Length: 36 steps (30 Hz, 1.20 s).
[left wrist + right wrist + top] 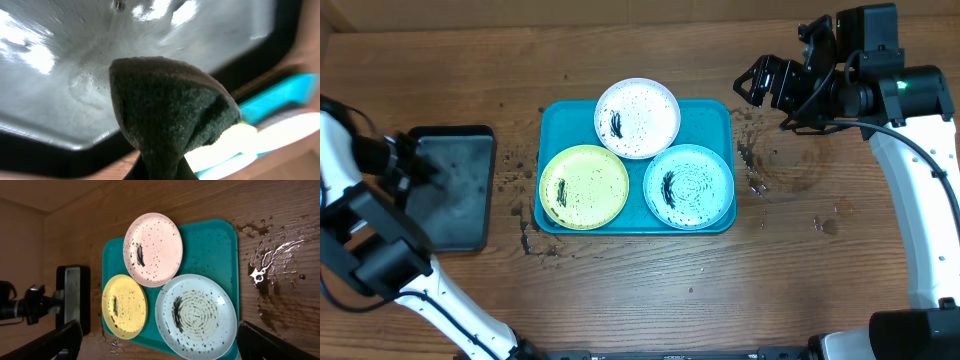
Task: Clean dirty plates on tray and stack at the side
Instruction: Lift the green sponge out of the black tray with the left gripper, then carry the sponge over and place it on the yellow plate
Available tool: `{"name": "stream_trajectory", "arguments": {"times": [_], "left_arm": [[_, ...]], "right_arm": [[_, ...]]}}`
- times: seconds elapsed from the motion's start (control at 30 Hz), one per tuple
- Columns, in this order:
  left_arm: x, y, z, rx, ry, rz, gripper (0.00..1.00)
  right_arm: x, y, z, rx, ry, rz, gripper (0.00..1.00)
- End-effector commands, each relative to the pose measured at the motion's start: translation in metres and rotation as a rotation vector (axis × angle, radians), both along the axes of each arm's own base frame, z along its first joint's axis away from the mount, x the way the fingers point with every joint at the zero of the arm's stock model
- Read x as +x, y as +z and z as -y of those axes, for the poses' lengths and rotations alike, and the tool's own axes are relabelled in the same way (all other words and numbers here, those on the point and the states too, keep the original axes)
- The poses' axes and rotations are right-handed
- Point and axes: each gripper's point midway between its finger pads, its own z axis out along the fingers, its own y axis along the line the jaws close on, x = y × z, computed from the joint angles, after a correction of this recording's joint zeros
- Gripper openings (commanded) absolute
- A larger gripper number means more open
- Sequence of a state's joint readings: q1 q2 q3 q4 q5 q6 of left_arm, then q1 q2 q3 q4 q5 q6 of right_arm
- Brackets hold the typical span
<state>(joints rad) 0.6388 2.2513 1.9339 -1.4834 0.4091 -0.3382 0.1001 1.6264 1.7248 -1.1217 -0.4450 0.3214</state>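
Left end effector point(420, 168) grips a dark sponge point(170, 110) above a grey tray point(450, 215). Right of it, three speckled plates point(637, 118) fill the turquoise tray point(710, 120). Beyond them, right end effector point(755, 85) hangs open above the splashed surface point(820, 260).

No legible text or labels.

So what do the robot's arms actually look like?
Left arm and right arm are smooth white tubes with chunky black joints. The right one has a thin black cable running alongside and a small green light.
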Motion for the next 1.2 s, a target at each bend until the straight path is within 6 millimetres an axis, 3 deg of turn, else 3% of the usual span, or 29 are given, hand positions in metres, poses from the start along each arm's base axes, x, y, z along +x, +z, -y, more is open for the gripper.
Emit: {"name": "stream_trajectory", "arguments": {"times": [0.0,0.13,0.23,0.3,0.43,0.6,0.7,0.9,1.0,1.17], "left_arm": [[-0.01,-0.013,0.011,-0.02,-0.007,-0.061,0.04],[-0.008,0.02,-0.012,0.079,-0.013,-0.061,0.04],[-0.008,0.064,-0.034,0.238,-0.016,-0.062,0.04],[0.004,0.096,-0.035,0.309,-0.027,0.033,0.04],[0.011,0.15,-0.012,0.39,-0.06,0.167,0.04],[0.022,0.177,0.044,0.413,-0.206,0.256,0.04],[0.029,0.166,0.094,0.378,-0.341,0.246,0.04],[0.021,0.1,0.197,0.287,-0.624,0.114,0.04],[0.018,0.066,0.231,0.293,-0.701,0.095,0.04],[0.013,0.026,0.26,0.294,-0.761,0.097,0.04]], "right_arm": [[-0.001,-0.003,-0.002,0.001,0.005,-0.009,1.0],[0.002,0.0,-0.003,0.002,0.005,0.007,1.0],[0.004,0.001,-0.003,0.004,0.005,0.018,1.0],[0.005,0.002,-0.003,0.005,0.005,0.025,1.0],[0.009,0.004,-0.004,0.032,-0.032,0.017,1.0],[0.01,0.006,-0.004,0.033,-0.032,0.025,1.0],[0.012,0.008,-0.007,0.036,-0.025,0.041,1.0],[0.012,0.011,-0.023,0.041,0.012,0.065,1.0],[0.011,0.011,-0.031,0.042,0.03,0.069,1.0],[0.011,0.011,-0.032,0.039,0.032,0.072,1.0]]}}
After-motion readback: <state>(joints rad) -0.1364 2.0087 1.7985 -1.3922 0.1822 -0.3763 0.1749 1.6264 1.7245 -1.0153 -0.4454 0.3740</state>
